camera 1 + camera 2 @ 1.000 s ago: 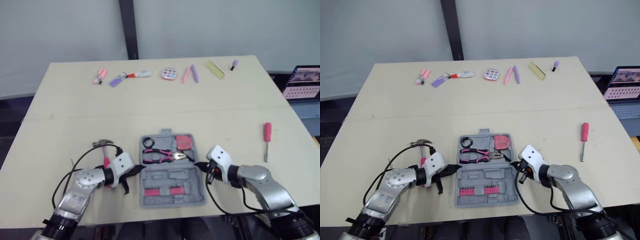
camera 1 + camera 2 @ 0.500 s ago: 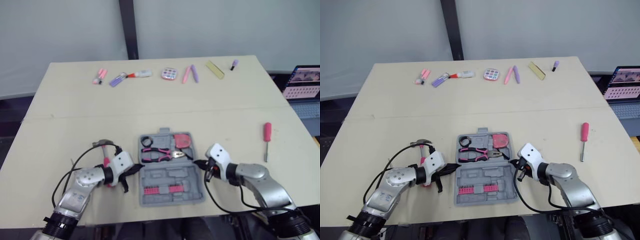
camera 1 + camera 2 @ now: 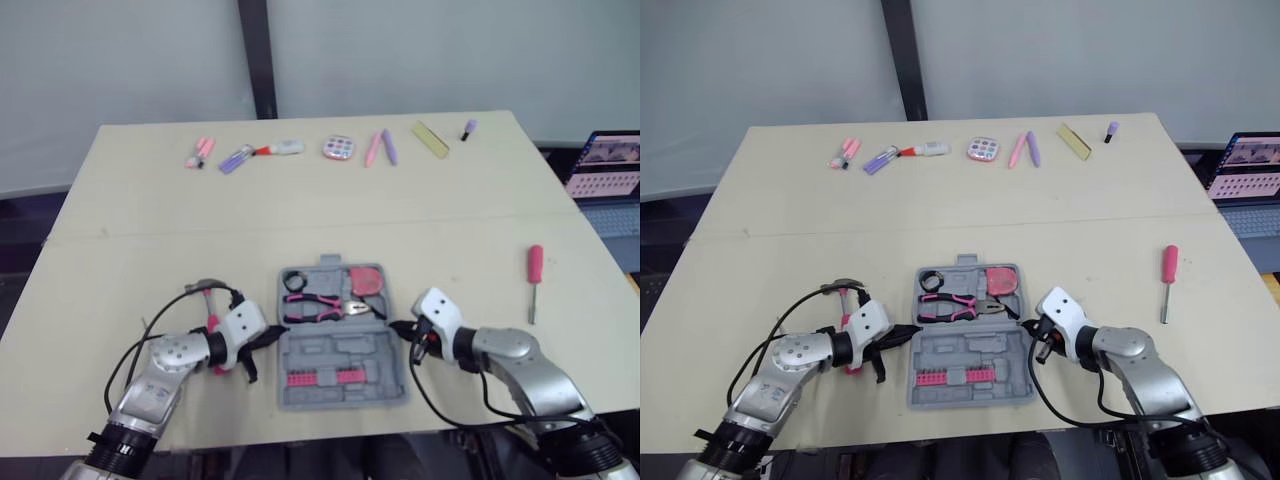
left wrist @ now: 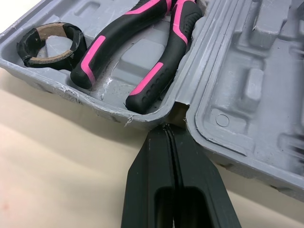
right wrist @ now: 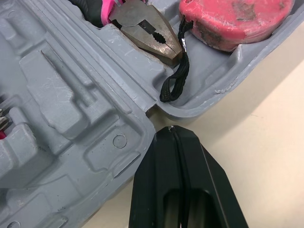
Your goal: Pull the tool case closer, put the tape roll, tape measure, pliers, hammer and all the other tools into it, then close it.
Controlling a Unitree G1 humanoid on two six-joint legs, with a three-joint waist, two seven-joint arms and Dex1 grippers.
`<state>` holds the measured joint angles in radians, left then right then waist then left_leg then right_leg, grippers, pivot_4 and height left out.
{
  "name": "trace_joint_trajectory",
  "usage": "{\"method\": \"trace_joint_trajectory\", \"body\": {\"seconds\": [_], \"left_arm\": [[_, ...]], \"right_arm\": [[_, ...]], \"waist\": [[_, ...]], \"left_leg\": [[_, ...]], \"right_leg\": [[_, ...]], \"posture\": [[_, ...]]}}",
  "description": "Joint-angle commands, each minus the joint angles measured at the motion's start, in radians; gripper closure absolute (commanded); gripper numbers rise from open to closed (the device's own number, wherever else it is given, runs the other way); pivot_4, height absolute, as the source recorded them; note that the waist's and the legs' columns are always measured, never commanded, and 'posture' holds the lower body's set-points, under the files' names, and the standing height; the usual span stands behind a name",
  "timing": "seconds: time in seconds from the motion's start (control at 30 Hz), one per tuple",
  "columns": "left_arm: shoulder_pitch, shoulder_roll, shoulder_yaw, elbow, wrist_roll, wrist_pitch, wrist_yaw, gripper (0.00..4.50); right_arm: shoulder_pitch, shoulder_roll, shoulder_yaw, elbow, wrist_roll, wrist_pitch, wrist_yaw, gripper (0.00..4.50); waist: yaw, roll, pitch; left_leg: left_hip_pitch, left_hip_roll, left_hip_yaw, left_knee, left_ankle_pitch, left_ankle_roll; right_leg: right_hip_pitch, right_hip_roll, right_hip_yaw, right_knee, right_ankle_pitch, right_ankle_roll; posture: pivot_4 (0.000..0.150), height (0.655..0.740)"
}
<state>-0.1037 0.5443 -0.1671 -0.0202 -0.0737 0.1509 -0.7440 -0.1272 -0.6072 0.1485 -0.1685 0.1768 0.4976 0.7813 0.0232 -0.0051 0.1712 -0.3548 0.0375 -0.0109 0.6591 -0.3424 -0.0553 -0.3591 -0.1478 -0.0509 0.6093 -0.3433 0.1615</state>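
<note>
Both jaws, closed and empty, flank the tool case (image 3: 345, 357); hammer (image 3: 204, 288) behind left arm (image 3: 168, 362); screwdriver (image 3: 535, 266) well apart.

The table (image 3: 300, 205) is being overlooked by both head eyes, forward and downward, one shared scene. The tool case (image 3: 345, 352) is being viewed closely by wrist cameras from nine and three o'clock.

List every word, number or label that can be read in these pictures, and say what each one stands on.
No text can be read anywhere.
On the laptop screen: pink and white content, too blurred to read.
On the tape measure: worn red face, no legible marking.
On the tool case: bare grey moulding, no lettering seen.
On the pens and tubes at the far side: too small to read.
</note>
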Motion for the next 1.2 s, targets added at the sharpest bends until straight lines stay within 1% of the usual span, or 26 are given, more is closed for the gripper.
{"method": "trace_joint_trajectory", "body": {"seconds": [0.03, 0.23, 0.57, 0.77, 0.83, 0.93, 0.97, 1.03, 1.07, 1.1, 1.13, 1.2], "left_arm": [[-0.001, -0.003, 0.015, -0.018, -0.004, -0.013, 0.002, 4.50], [0.025, 0.022, 0.031, -0.038, -0.011, -0.006, -0.009, 4.50], [0.009, 0.031, 0.053, -0.058, -0.032, 0.022, -0.018, 4.50], [0.072, 0.070, 0.171, -0.218, -0.202, 0.129, -0.093, 4.50], [0.123, 0.099, 0.238, -0.285, -0.285, 0.173, -0.125, 4.50], [0.196, 0.130, 0.323, -0.356, -0.376, 0.222, -0.150, 4.50], [0.230, 0.137, 0.356, -0.384, -0.402, 0.230, -0.155, 4.24], [0.325, 0.143, 0.431, -0.455, -0.457, 0.239, -0.167, 3.67], [0.355, 0.144, 0.454, -0.477, -0.473, 0.242, -0.168, 3.19], [0.392, 0.134, 0.481, -0.496, -0.486, 0.240, -0.160, 2.63], [0.424, 0.122, 0.503, -0.507, -0.493, 0.236, -0.150, 2.21], [0.492, 0.088, 0.543, -0.529, -0.504, 0.222, -0.125, 1.15]], "right_arm": [[0.012, -0.007, -0.018, -0.025, 0.005, -0.022, 0.004, 4.46], [0.015, -0.012, -0.022, -0.014, 0.004, -0.032, 0.004, 4.46], [-0.006, -0.021, -0.032, 0.027, -0.004, -0.062, 0.005, 4.46], [0.010, -0.084, -0.091, 0.020, 0.026, -0.077, 0.035, 4.46], [0.042, -0.112, -0.127, -0.030, 0.059, -0.060, 0.058, 4.46], [0.096, -0.149, -0.178, -0.104, 0.109, -0.039, 0.091, 4.46], [0.120, -0.160, -0.205, -0.132, 0.142, -0.020, 0.107, 4.49], [0.167, -0.183, -0.267, -0.201, 0.234, 0.057, 0.137, 3.97], [0.181, -0.192, -0.285, -0.223, 0.262, 0.083, 0.145, 3.63], [0.198, -0.202, -0.307, -0.248, 0.301, 0.120, 0.153, 3.13], [0.211, -0.207, -0.325, -0.265, 0.333, 0.149, 0.158, 2.69], [0.241, -0.216, -0.358, -0.290, 0.378, 0.180, 0.168, 1.67]], "waist": [[0.000, 0.000, 0.000], [-0.001, 0.000, 0.000], [-0.001, 0.000, 0.000], [-0.002, 0.000, 0.000], [-0.002, 0.000, 0.000], [-0.002, 0.001, 0.001], [-0.002, 0.001, 0.001], [-0.001, 0.001, 0.001], [-0.002, 0.001, 0.001], [-0.001, 0.001, 0.001], [0.000, 0.001, 0.001], [0.001, 0.001, 0.001]], "left_leg": [[0.000, 0.000, 0.000, 0.000, 0.000, 0.000], [0.000, 0.000, 0.000, 0.000, 0.000, 0.000], [0.000, 0.000, 0.000, 0.000, 0.000, 0.000], [0.000, 0.000, 0.000, 0.000, 0.000, 0.000], [0.000, 0.000, 0.000, -0.001, 0.000, 0.000], [0.000, 0.000, 0.000, -0.002, 0.000, 0.000], [0.000, 0.000, 0.000, -0.002, 0.000, 0.000], [0.000, 0.000, 0.000, -0.002, 0.000, 0.000], [0.000, 0.000, 0.000, -0.002, 0.000, 0.000], [0.000, 0.000, 0.000, -0.002, 0.000, 0.000], [0.000, 0.000, 0.000, -0.002, 0.000, 0.000], [0.000, 0.000, 0.000, -0.002, 0.000, 0.000]], "right_leg": [[0.000, 0.000, 0.000, 0.000, 0.000, 0.000], [0.000, 0.000, 0.000, 0.000, 0.000, 0.000], [0.000, 0.000, 0.000, 0.000, 0.000, 0.000], [0.000, 0.000, 0.000, 0.000, 0.000, 0.000], [0.000, 0.000, 0.000, 0.000, 0.000, 0.000], [0.000, 0.000, 0.000, -0.001, 0.000, 0.000], [0.000, 0.000, 0.000, -0.002, 0.000, 0.000], [0.000, 0.000, 0.000, -0.002, 0.000, 0.000], [0.001, 0.000, 0.000, -0.003, 0.000, 0.000], [0.001, 0.000, 0.000, -0.003, 0.000, 0.000], [0.001, 0.000, 0.000, -0.003, 0.000, 0.000], [0.001, 0.000, 0.000, -0.006, 0.000, 0.000]], "posture": [[0.150, 0.7400], [0.150, 0.7400], [0.150, 0.7400], [0.150, 0.7400], [0.150, 0.7400], [0.150, 0.7400], [0.150, 0.7400], [0.150, 0.7400], [0.150, 0.7400], [0.150, 0.7400], [0.150, 0.7400], [0.150, 0.7400]]}}
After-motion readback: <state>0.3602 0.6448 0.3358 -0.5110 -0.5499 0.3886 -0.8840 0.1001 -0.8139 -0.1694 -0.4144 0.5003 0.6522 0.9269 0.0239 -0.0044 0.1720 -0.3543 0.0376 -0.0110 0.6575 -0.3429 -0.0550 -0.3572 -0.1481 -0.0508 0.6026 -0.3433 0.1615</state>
